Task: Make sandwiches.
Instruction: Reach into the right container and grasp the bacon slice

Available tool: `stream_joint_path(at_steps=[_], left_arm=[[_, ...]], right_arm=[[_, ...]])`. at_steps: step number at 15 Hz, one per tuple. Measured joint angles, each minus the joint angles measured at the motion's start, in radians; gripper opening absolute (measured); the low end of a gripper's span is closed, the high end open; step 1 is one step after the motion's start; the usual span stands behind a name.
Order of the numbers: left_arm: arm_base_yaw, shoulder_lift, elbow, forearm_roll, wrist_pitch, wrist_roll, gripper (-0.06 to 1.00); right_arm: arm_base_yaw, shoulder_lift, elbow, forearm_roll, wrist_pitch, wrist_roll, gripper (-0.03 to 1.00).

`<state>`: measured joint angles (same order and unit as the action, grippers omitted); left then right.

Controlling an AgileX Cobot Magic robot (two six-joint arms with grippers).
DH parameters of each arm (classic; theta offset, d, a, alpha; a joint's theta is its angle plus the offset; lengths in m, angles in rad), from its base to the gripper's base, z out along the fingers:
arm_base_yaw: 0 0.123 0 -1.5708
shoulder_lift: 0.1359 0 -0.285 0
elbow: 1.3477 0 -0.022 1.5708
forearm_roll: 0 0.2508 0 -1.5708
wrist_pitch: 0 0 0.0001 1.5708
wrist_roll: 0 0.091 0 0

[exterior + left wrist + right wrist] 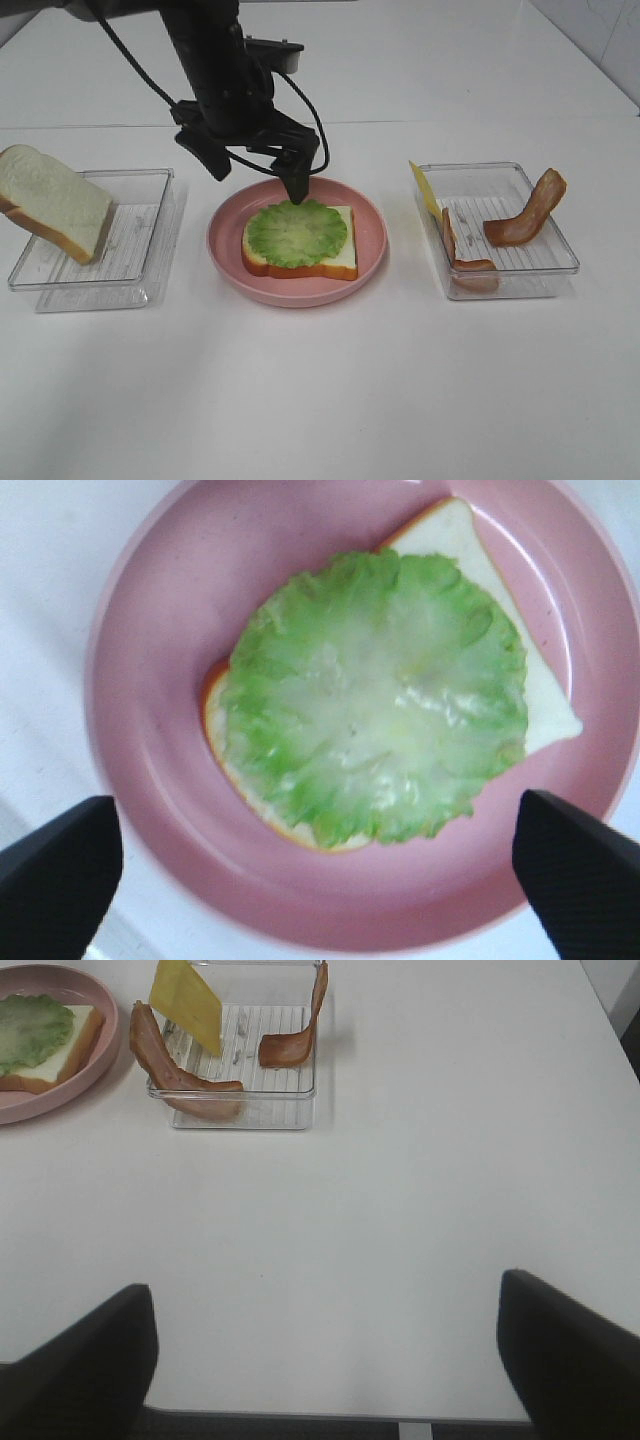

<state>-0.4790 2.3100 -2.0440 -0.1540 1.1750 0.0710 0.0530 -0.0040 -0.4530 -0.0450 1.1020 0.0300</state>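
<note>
On the pink plate (pixel 225 262) lies a white bread slice (pixel 345 262) with a round green lettuce leaf (pixel 297 232) on top. My left gripper (pixel 257 172) hangs just above the plate's far side, open and empty. In the left wrist view its dark fingertips (pixel 60 870) stand wide apart on either side of the lettuce (pixel 380 695). A second bread slice (pixel 52 200) leans in the left tray (pixel 140 262). The right tray (pixel 520 278) holds a yellow cheese slice (pixel 424 188) and two bacon strips (pixel 527 210). My right gripper (pixel 325 1360) is open over bare table, well short of that tray.
The white table stretches all around the plate and both clear trays. In the right wrist view the table's near edge (pixel 400 1422) runs just under the gripper. The left arm's black body and cables (pixel 225 70) rise behind the plate.
</note>
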Motion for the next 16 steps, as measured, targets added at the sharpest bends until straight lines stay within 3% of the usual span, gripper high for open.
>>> stream_joint_path(at_steps=[2, 5, 8, 9, 10, 11, 13, 16], left_arm=[[0.003, -0.056, 0.0, 0.062, 0.032, 0.0, 0.99], [0.05, -0.114, 0.0, 0.081, 0.035, 0.005, 0.99], [0.228, -0.168, 0.0, 0.097, 0.035, 0.016, 0.99], [0.311, -0.181, 0.0, 0.101, 0.035, 0.017, 0.99], [0.45, -0.2, 0.0, 0.102, 0.035, 0.019, 0.99], [0.493, -0.207, 0.0, 0.086, 0.035, 0.019, 0.99], [0.525, -0.229, 0.027, 0.063, 0.035, 0.022, 0.99], [0.528, -0.391, 0.242, 0.088, 0.034, 0.03, 0.99]], right_arm=[[0.0, 0.0, 0.0, 0.0, 0.0, 0.0, 0.89], [0.0, 0.0, 0.0, 0.0, 0.0, 0.0, 0.89], [0.0, 0.0, 0.0, 0.0, 0.0, 0.0, 0.89], [0.0, 0.0, 0.0, 0.0, 0.0, 0.0, 0.89], [0.0, 0.0, 0.0, 0.0, 0.0, 0.0, 0.89], [0.0, 0.0, 0.0, 0.0, 0.0, 0.0, 0.89], [0.0, 0.0, 0.0, 0.0, 0.0, 0.0, 0.89], [0.0, 0.0, 0.0, 0.0, 0.0, 0.0, 0.89]])
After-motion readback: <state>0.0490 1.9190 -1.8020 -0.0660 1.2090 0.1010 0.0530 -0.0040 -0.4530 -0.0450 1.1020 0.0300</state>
